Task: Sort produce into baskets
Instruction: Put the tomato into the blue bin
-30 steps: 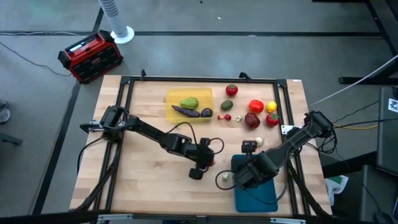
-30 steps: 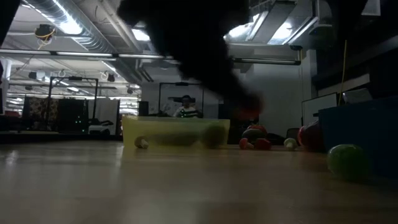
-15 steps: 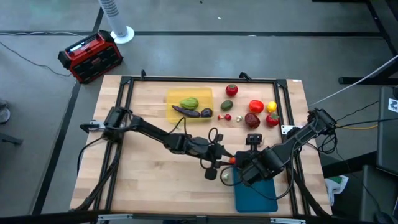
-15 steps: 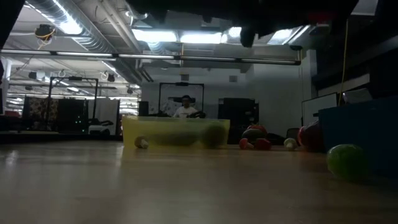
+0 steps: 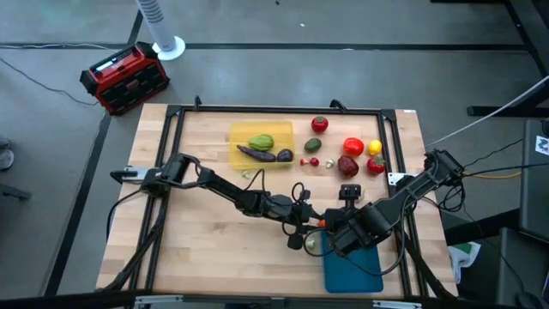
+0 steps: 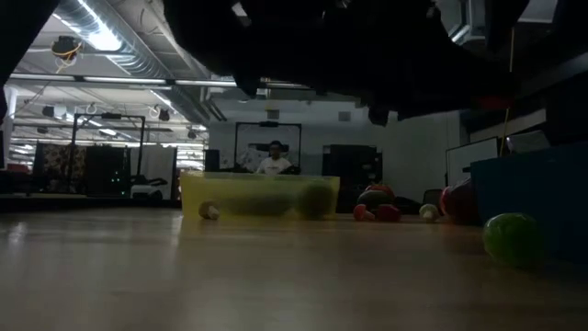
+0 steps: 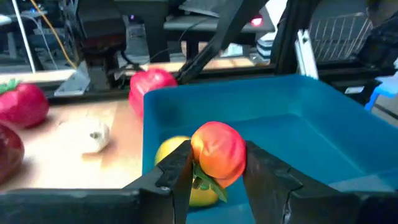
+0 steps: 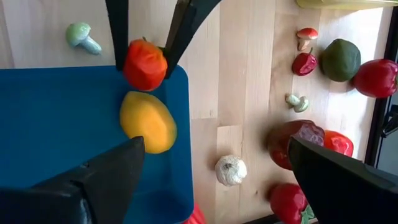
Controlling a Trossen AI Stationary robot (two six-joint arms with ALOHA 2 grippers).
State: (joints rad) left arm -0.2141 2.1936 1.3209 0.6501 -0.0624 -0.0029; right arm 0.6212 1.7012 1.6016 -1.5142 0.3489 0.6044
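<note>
Two fingers of left gripper (image 7: 214, 180) clamped on orange fruit (image 7: 217, 151), lower centre, over teal basket (image 7: 311, 124); right gripper (image 8: 211, 168) spread wide.

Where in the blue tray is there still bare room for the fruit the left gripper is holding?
The left gripper holds an orange-red fruit at the blue tray edge. A yellow fruit fills that corner; the remaining tray floor is bare. Outside the tray, the tomatoes and garlic crowd the table.
</note>
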